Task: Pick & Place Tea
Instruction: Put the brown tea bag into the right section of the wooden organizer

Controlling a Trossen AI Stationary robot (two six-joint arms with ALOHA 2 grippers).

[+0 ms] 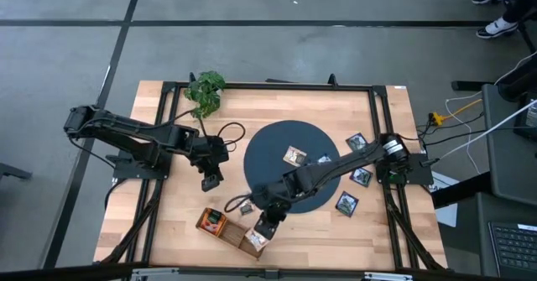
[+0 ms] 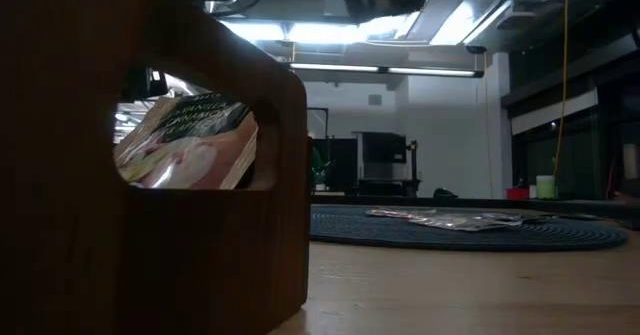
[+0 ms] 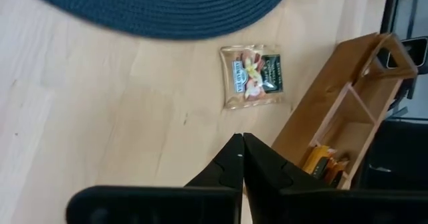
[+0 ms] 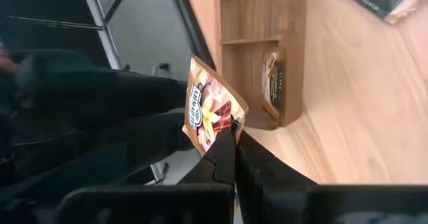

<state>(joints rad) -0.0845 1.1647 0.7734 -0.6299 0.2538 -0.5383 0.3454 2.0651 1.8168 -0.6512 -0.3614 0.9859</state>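
Note:
My right gripper (image 1: 267, 227) (image 4: 234, 134) hangs over the right end of the brown compartment tray (image 1: 228, 229) (image 4: 262, 57) and is shut on a pale brown tea sachet (image 4: 208, 109). Another sachet (image 4: 273, 81) lies in the tray's end compartment. In the low view a sachet (image 2: 190, 141) shows through the tray's end-wall opening. My left gripper (image 1: 210, 180) (image 3: 242, 145) is shut and hovers left of the round dark mat (image 1: 289, 165), near a sachet (image 3: 254, 77) lying flat on the table. More sachets lie on the mat (image 1: 294, 155) and to its right (image 1: 361, 176). My right gripper pinches the sachet between its two fingers at one lower edge (image 4: 226, 125), coming from above and pointing down. The sachet stands out past the fingertips, tilted, lifted clear above the tray's end compartment.
A green leafy plant (image 1: 204, 92) stands at the table's far left. A black cable (image 1: 226, 134) loops beside the left arm. Orange sachets sit in the tray's left compartment (image 1: 211, 221). Bare wood lies between the tray and the table's near edge (image 1: 336, 239).

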